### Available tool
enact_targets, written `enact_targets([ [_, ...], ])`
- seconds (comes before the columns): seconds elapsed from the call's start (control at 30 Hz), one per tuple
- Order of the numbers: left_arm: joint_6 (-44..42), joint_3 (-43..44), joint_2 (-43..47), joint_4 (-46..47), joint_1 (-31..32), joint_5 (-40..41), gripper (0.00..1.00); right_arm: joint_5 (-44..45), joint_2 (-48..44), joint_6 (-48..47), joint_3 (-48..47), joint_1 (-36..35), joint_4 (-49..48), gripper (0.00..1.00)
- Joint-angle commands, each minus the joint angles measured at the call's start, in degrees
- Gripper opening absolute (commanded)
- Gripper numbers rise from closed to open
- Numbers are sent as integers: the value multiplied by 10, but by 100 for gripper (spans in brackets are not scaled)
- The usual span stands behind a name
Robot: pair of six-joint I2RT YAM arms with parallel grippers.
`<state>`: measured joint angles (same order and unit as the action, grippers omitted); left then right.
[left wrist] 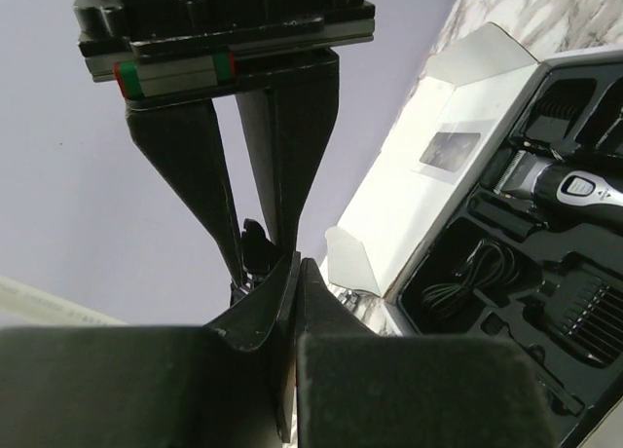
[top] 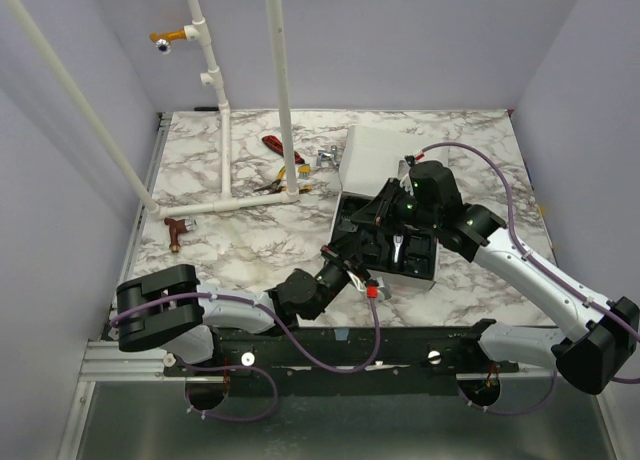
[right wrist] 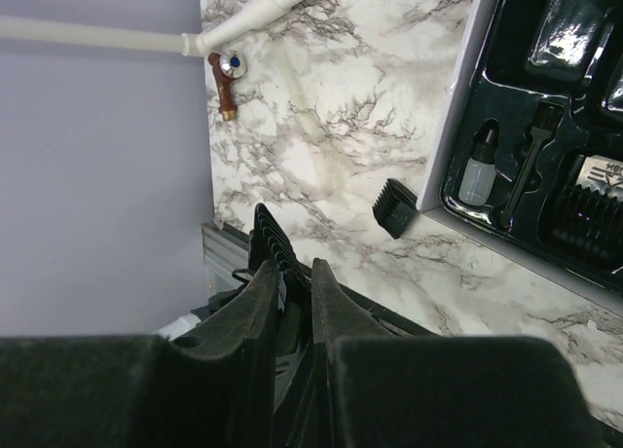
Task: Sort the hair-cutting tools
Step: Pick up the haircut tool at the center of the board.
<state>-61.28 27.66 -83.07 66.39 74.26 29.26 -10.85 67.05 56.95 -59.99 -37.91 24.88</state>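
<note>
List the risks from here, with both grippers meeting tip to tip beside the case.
1. The right gripper seems to pinch the comb guard only at its fingertips, right against the left gripper. A bump between them could knock it loose.
2. A small loose guard lies close beside the case. An arm sweeping past might push it away.

Pipe frame (top: 225,150), red pliers (top: 277,146), brown fitting (top: 176,233)
</note>
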Motion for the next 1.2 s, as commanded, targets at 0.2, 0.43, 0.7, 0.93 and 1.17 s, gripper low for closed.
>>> enact_targets([
  [0.2,-3,-5,13,61,2,25,0,-22,-12,-16,1,-1,-14,45],
  [0.43,58,-26,56,59,6,37,0,-8,-18,-23,-11,-1,-3,73],
  [0.7,194,-57,140,-11,5,50,0,77,-42,-67,-49,0,32,77],
  [0.93,419,-55,228,-188,-6,57,0,128,-92,-112,37,-1,-16,75],
  [1.17,679,-46,314,-380,-40,67,0,131,-93,-148,145,0,-103,72],
])
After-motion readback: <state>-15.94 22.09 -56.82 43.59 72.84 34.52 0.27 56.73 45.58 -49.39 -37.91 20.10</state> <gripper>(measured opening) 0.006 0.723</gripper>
